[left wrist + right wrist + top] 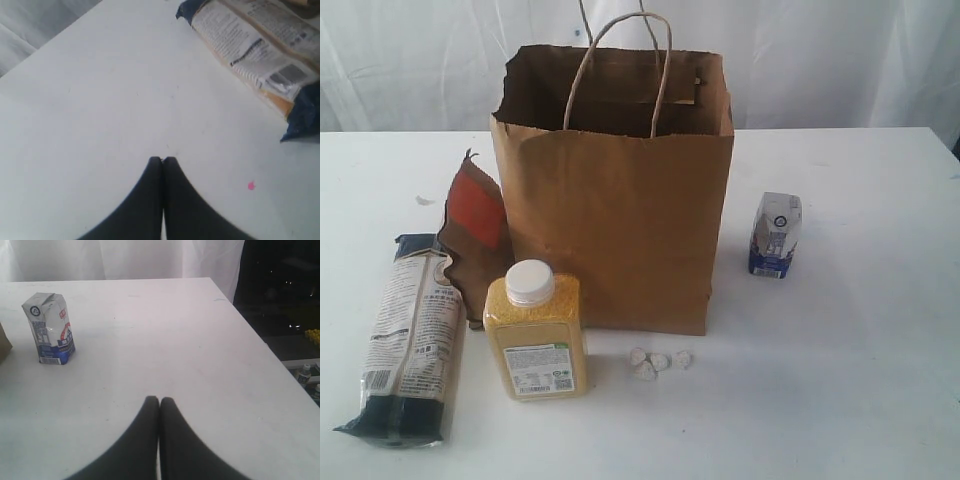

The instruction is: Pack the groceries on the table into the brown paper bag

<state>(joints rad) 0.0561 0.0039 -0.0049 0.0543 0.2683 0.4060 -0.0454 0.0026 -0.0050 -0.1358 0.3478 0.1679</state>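
The brown paper bag (615,195) stands upright and open in the middle of the table (840,380). In front of it at the left stands the yellow-grain bottle (535,335) with a white cap. The brown-red pouch (472,235) leans beside the bag, and the long noodle packet (410,335) (260,55) lies at the far left. Tiny white lumps (658,362) sit before the bag. The small blue-white carton (776,235) (49,329) stands to its right. The jar and can are out of view. My left gripper (162,160) and right gripper (159,400) are shut on nothing, over bare table.
White curtains hang behind the table. In the right wrist view the table's right edge (260,335) drops off to a dark area with small items below. A small pink speck (251,186) marks the tabletop near the left gripper.
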